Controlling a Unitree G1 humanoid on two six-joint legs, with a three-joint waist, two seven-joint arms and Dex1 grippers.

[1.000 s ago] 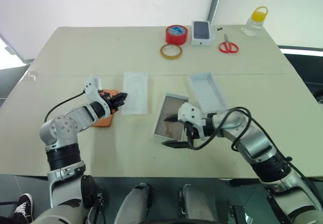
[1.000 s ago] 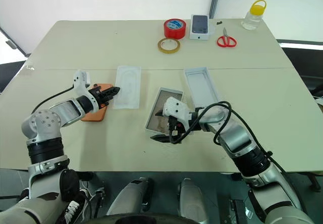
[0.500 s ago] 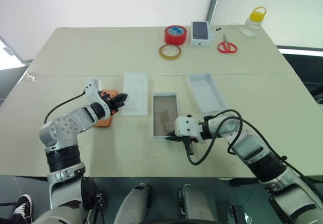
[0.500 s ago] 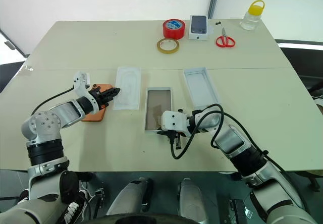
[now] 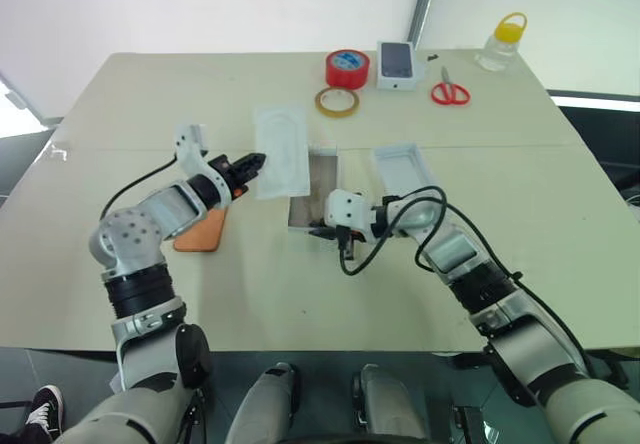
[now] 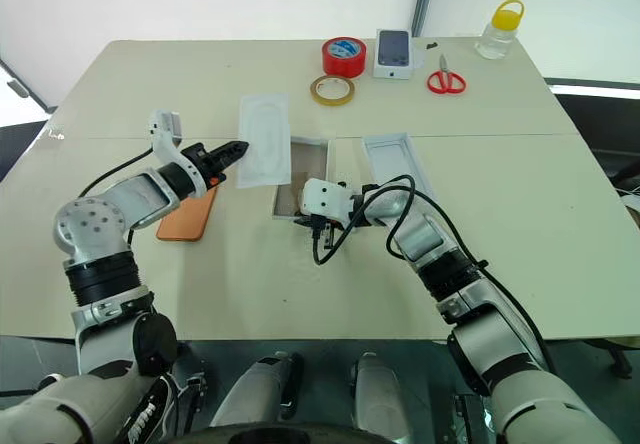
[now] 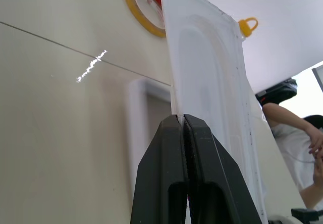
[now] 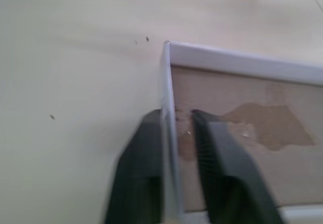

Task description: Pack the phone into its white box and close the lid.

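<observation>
right wrist view puts the right claw (image 8: 174,128) astride the near wall of the white box (image 8: 237,62), one finger outside and one inside over the brownish floor, jaws parted with the wall between them and not clearly pinching it. left wrist view has the left claw (image 7: 182,125) shut on the edge of the flat white card (image 7: 212,88), held up off the bench (image 5: 150,94) above the box's far end. outward from there, the phone (image 6: 188,214) lies flat on the bench beside the left arm, apart from the box and untouched. the lid (image 6: 398,169) rests open side up just right of the box. the step in hand looks like bringing the card over while steadying the box. next, the card likely needs laying in the box so the left claw can fetch the phone.
</observation>
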